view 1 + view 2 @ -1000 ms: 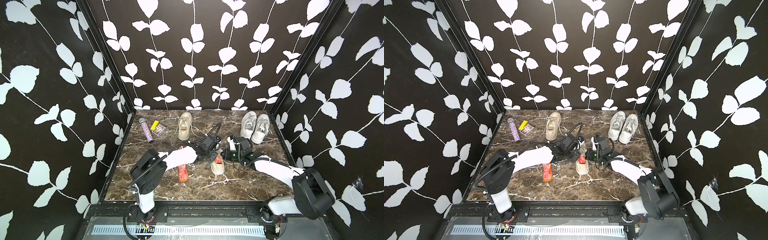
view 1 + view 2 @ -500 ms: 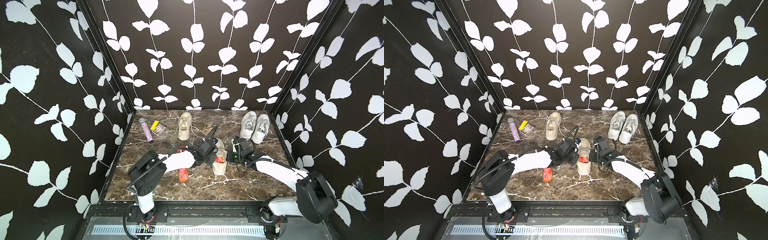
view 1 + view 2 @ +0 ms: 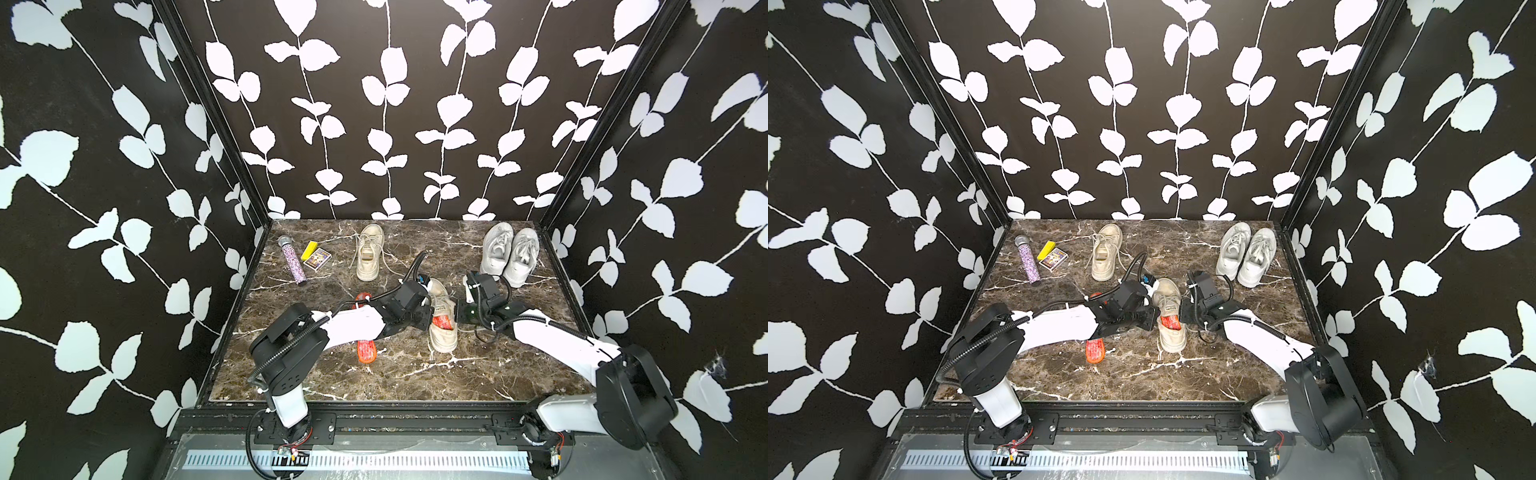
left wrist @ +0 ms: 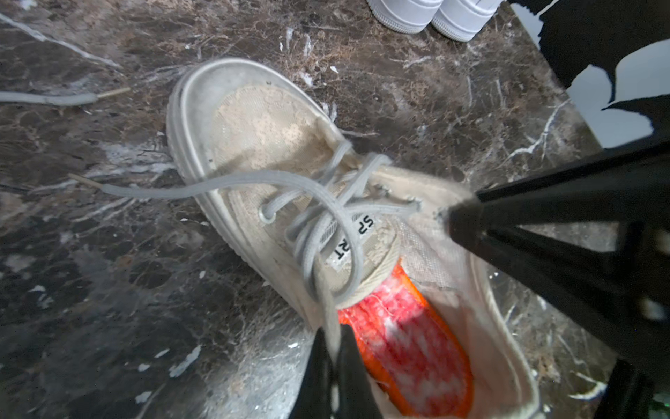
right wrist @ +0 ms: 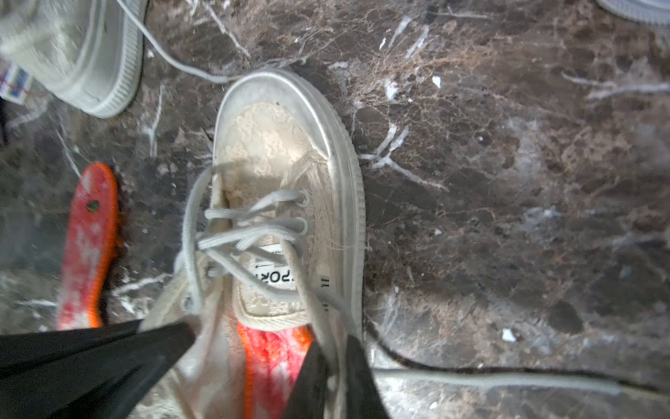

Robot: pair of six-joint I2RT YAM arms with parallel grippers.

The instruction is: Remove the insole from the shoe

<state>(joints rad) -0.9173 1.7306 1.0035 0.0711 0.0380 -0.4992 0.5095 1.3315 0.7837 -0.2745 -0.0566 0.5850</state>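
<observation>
Left fingers (image 4: 353,373) shut on side of beige cloth shoe (image 4: 261,130); right fingers (image 5: 308,384) near together, grip unclear. Likely soft, light flat red-orange insole (image 4: 409,337): pinch heel end.

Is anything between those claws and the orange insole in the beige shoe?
Partly. The tongue and loose laces cover the front of the insole; its heel end lies bare. The left gripper and right gripper sit at the rim of the shoe.

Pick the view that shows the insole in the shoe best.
Left wrist: insole lies large and close in the shoe opening. Right wrist shows a shorter, blurrier strip; both top views only a small red patch.
</observation>
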